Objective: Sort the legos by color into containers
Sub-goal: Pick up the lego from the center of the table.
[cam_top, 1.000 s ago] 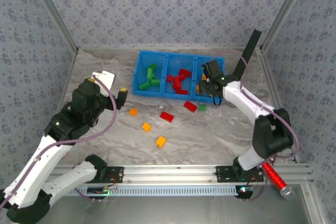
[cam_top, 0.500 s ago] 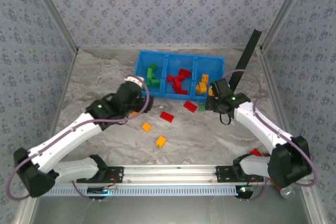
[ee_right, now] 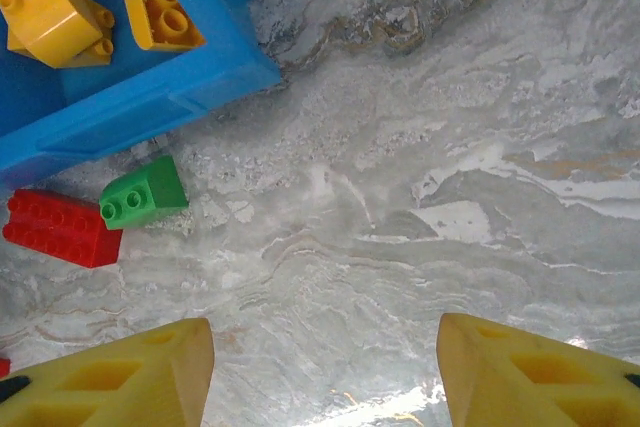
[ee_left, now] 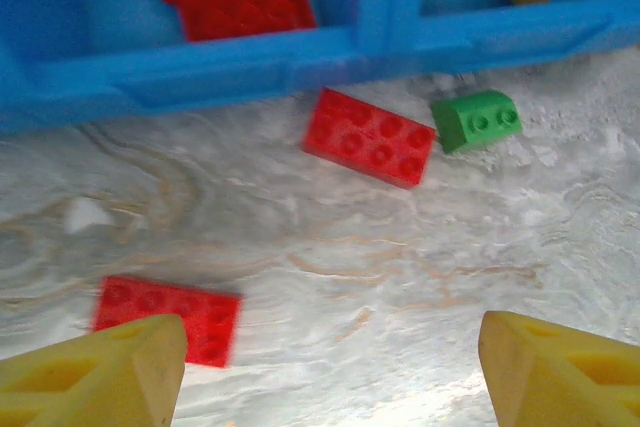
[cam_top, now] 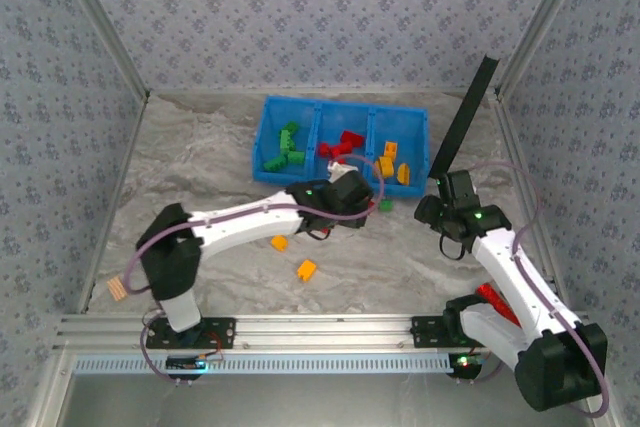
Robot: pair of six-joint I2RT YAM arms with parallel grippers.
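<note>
- The blue tray (cam_top: 314,132) is holding green legos (cam_top: 285,152) in its left compartment, red legos (cam_top: 342,144) in the middle one and orange-yellow legos (cam_top: 388,159) in the right.
- The left gripper (ee_left: 330,367) is hovering just in front of the tray, jaws spread and gripping nothing.
- A red brick (ee_left: 370,137) and a green brick (ee_left: 477,119) are lying just outside the tray's front wall.
- The right gripper (ee_right: 325,367) is hanging off the tray's right front corner, jaws wide and empty.

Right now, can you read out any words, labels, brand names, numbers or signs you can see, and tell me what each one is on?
None can be read.
The red brick and green brick show plain studs; any mark on them is too blurred to tell.
The blue tray bears no label that I can see.
The wallpaper has a flower pattern, no letters.
</note>
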